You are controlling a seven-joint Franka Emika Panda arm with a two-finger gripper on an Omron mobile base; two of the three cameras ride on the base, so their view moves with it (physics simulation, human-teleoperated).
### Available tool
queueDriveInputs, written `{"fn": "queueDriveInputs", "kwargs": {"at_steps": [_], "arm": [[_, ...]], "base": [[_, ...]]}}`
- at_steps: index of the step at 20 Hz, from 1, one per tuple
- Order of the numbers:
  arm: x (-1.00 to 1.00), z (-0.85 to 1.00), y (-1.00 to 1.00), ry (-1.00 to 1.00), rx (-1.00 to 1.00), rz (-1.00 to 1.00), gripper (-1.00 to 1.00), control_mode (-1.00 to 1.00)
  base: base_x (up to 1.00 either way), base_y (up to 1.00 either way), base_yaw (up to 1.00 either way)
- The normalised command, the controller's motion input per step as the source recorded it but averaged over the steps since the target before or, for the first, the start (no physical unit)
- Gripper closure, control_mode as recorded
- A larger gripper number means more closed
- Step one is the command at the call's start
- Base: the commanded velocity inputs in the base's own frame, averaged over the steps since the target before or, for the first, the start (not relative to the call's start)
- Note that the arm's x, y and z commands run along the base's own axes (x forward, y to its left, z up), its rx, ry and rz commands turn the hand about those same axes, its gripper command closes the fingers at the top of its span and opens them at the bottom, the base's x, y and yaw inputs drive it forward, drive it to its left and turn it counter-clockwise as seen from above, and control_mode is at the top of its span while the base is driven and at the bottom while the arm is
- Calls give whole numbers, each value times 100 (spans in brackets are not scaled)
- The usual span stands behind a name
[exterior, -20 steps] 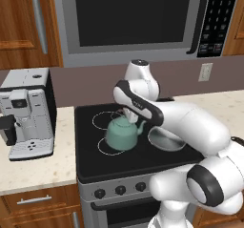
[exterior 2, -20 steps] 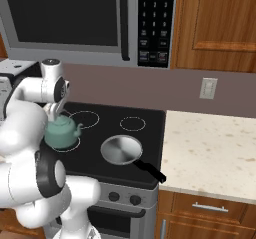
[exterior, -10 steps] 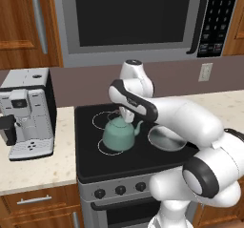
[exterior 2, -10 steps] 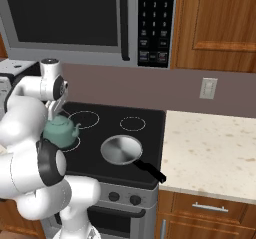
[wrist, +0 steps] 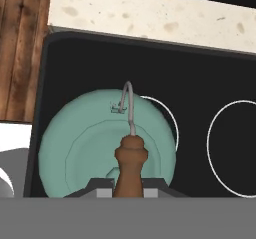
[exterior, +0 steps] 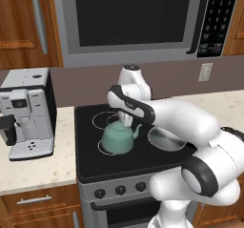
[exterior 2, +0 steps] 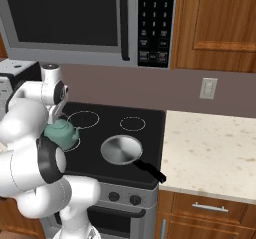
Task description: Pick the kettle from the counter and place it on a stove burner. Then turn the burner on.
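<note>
Pinched tight on the arched brown handle (wrist: 130, 163) of the kettle (exterior: 117, 137), fingers barely apart with the grip between them; gripper (exterior: 127, 120) directly above the teal body, so load hangs straight below the jaws. Kettle over the front-left stove burner (exterior: 106, 147) of the black cooktop (exterior: 143, 160); seen from the hand camera, body sits off-centre, covering most of the ring and leaving an arc of the white circle (wrist: 167, 118) bare on one side. Touching the glass or just above it: cannot tell. Handle's long axis runs in line with the spout (exterior: 137, 128), which points toward the silver pan (exterior 2: 120, 149) just beside. Judged next: a small shift toward the exposed arc to centre on the ring, then release; knobs (exterior: 120, 190) along the stove front await afterwards.
</note>
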Motion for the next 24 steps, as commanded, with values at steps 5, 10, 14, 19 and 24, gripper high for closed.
{"fn": "queueDriveInputs", "kwargs": {"at_steps": [5,10,14,19,24], "arm": [[16,-12,17,0,0,-1,100,-100],[9,-14,6,0,0,0,100,-100],[0,-15,0,0,0,0,100,-100],[4,-10,0,0,0,0,100,-100],[23,-2,0,-1,0,0,100,-100]], "base": [[0,0,0],[0,0,0],[0,0,0],[0,0,0],[0,0,0]]}}
